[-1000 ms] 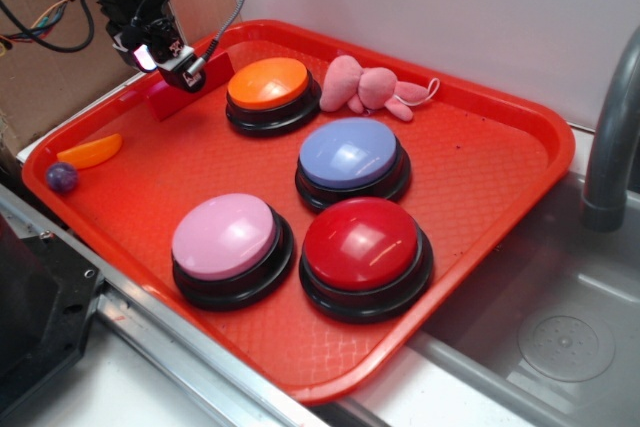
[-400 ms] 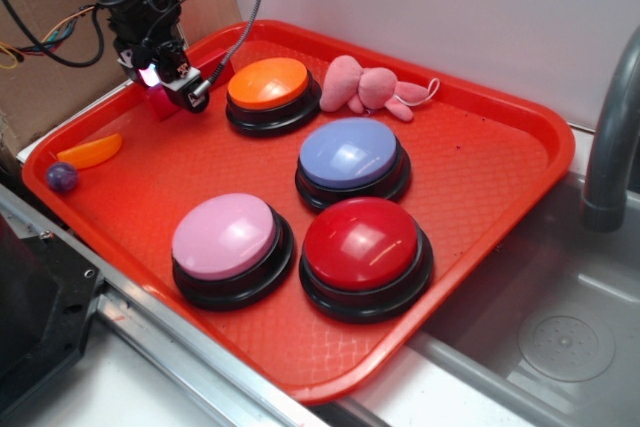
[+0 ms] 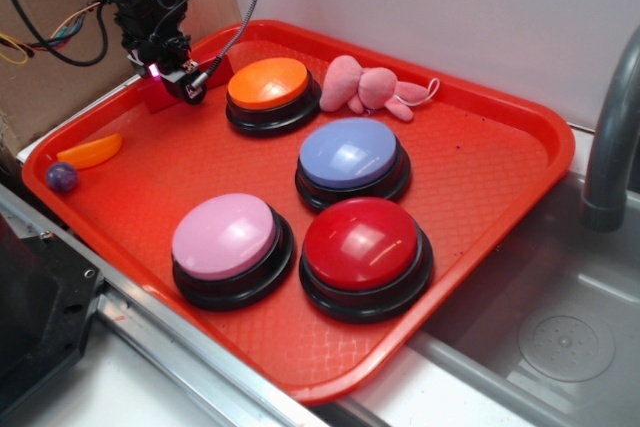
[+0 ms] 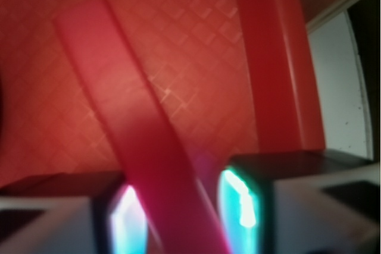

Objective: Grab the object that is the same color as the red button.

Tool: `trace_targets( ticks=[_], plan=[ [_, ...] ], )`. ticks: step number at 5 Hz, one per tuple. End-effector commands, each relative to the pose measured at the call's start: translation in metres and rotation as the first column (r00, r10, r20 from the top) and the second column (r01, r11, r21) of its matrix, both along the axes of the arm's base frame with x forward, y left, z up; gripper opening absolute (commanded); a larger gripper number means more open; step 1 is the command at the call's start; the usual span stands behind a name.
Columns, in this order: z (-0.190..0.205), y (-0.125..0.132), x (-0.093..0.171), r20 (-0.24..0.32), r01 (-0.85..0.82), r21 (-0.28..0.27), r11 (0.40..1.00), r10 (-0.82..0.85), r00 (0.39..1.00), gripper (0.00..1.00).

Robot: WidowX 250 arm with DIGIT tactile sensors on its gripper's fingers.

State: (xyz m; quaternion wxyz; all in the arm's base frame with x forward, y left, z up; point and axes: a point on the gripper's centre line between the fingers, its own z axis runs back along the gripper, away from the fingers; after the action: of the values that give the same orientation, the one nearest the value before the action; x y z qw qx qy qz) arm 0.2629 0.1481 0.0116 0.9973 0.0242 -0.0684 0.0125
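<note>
The gripper (image 4: 181, 212) straddles the red block (image 4: 128, 117), fingers close on both sides; actual grip can't be told. The exterior view shows the block (image 3: 158, 95) near the tray's (image 3: 480, 137) back-left edge, beside the orange button (image 3: 268, 84).

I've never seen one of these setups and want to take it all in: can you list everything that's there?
Tray: one, red, beside a sink.
Red button: one, black base, front of the tray.
Pink button: one, left of the red one.
Blue button: one, pale blue, middle.
Orange button: one, back.
Soft toy: one, pink, back, right of the orange button.
Red block: one, long and flat, back left corner.
Orange wedge: one, left edge.
Ball: one, purple, next to the wedge.
Sink: one, grey, right, with a grey pipe.
Pincer: one, black, its fingers either side of the block.
</note>
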Motion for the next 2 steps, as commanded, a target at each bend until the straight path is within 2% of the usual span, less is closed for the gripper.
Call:
trace_targets(
  ticks=[1,2],
  plan=[
    [0.034,-0.005,0.002,0.048,-0.018,0.041,0.999,0.017,0.999,0.0],
    [0.059,-0.019,-0.003,0.012,-0.046,0.041,0.998,0.045,0.999,0.0]
  ],
)
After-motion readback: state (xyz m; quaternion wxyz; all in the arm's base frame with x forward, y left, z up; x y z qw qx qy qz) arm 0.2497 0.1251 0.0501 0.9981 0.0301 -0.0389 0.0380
